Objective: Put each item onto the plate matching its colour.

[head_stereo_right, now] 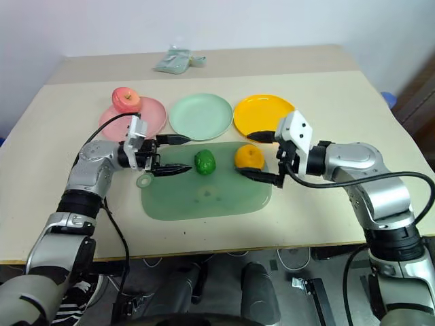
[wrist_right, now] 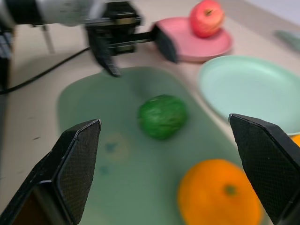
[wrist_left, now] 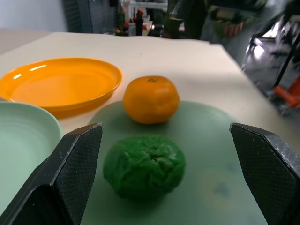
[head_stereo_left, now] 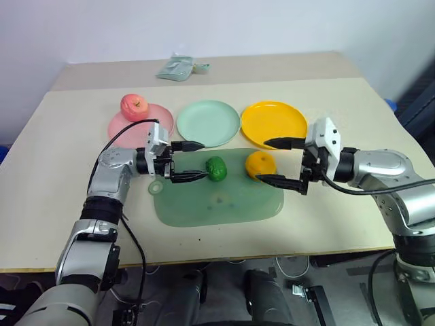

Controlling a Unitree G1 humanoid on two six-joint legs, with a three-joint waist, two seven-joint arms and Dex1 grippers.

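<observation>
A pink-red apple (head_stereo_left: 134, 104) rests on the far edge of the pink plate (head_stereo_left: 146, 123). The mint green plate (head_stereo_left: 208, 122) and the yellow-orange plate (head_stereo_left: 273, 124) hold nothing. On the green mat lie the dark green vegetable (head_stereo_left: 216, 168) and the orange (head_stereo_left: 260, 165), side by side. My left gripper (head_stereo_left: 196, 160) stands open just left of the vegetable, pointing at it, nothing between its fingers. My right gripper (head_stereo_left: 273, 161) is open too, its fingers above the orange without closing on it.
The large green mat (head_stereo_left: 224, 200) lies in front of the plates, with a small pale ring (head_stereo_left: 156, 187) at its left edge. A pale green packet (head_stereo_left: 178, 68) sits at the table's far edge. Black cables trail from both wrists.
</observation>
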